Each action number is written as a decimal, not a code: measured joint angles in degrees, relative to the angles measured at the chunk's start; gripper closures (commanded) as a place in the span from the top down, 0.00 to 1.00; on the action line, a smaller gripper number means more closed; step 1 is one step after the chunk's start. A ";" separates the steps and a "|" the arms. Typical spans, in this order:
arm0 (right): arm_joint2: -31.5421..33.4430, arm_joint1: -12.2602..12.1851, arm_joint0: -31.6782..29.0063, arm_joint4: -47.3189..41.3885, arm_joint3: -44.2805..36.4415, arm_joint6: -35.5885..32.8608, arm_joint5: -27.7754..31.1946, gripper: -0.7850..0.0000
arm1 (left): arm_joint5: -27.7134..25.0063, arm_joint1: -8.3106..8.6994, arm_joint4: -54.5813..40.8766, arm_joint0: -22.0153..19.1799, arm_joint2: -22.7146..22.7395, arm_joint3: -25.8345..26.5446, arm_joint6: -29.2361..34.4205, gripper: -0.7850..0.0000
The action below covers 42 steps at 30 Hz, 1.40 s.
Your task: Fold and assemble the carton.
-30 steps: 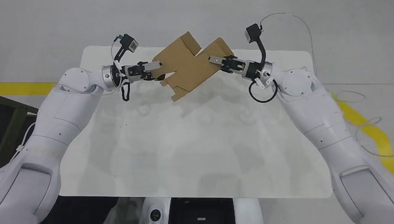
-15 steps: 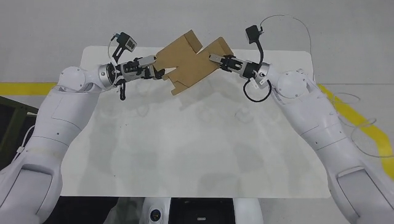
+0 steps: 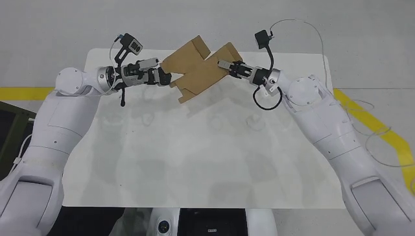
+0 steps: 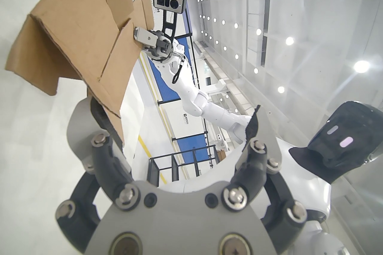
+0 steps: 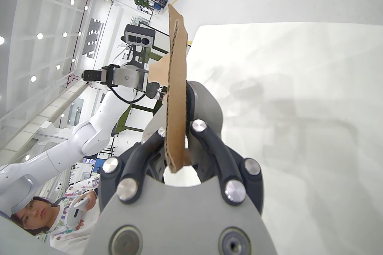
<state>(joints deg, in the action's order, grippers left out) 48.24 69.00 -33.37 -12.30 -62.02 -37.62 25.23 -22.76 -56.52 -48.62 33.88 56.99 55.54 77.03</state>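
A flat brown carton (image 3: 200, 67) hangs tilted above the far middle of the white table (image 3: 194, 165), its flaps spread. My right gripper (image 3: 223, 63) is shut on one flap edge, and the cardboard (image 5: 176, 79) runs edge-on between its fingers (image 5: 194, 106). My left gripper (image 3: 166, 77) is at the carton's opposite corner and stands open. There the carton (image 4: 77, 29) rests with its lower edge against one finger (image 4: 89, 112), while the other finger (image 4: 258, 126) is well apart. The right gripper (image 4: 143, 38) also shows beyond the carton in the left wrist view.
The table's far edge (image 3: 285, 54) lies just behind the carton, with grey floor beyond it. A yellow floor line (image 3: 26, 93) runs past both sides of the table. The near table surface carries nothing but shadows.
The carton has shifted slightly to the left, and its lower corner has risen. Both arms have moved left too, and the left wrist has turned a little.
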 measured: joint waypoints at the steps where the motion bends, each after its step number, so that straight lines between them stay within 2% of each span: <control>1: 0.05 0.08 0.05 0.02 0.02 0.01 0.19 0.00 | 0.02 -0.14 0.23 -0.15 -0.11 -0.26 -0.33 1.00; 18: -0.16 1.93 0.61 -0.29 1.88 -0.93 2.85 0.00 | -2.49 -2.71 3.68 -3.21 -1.62 -7.74 -4.57 1.00; 20: -0.09 2.06 0.67 -0.21 2.10 -1.12 2.91 0.00 | -2.52 -2.89 3.67 -3.30 -1.58 -8.18 -4.44 0.89; 22: 0.03 2.20 0.73 -0.07 2.31 -1.35 3.07 0.00 | -2.41 -3.07 3.60 -3.37 -1.49 -8.61 -4.28 0.87; 23: 0.08 2.26 0.74 -0.04 2.40 -1.41 3.13 0.00 | -2.32 -3.14 3.53 -3.39 -1.43 -8.76 -4.21 0.84; 32: 0.72 2.73 0.75 0.71 2.93 -1.98 3.29 0.00 | -1.71 -3.49 3.58 -3.43 -0.34 -9.54 -3.29 0.79; 37: 1.10 2.94 0.68 1.21 3.03 -2.22 3.35 0.00 | -2.44 -3.56 6.46 -3.39 -0.38 -9.89 -3.13 0.49; 39: 1.25 3.03 0.57 1.36 3.08 -2.29 3.34 0.00 | -2.26 -3.63 6.22 -3.29 -0.08 -9.94 -3.00 0.44; 42: 1.42 3.15 0.39 1.53 3.20 -2.41 3.34 0.00 | -2.13 -3.65 6.02 -3.17 0.43 -9.99 -2.63 0.43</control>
<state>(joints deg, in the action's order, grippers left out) 49.66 72.16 -32.98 -10.77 -58.82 -40.03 28.57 -24.89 -60.17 -42.61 30.71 57.42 45.55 74.40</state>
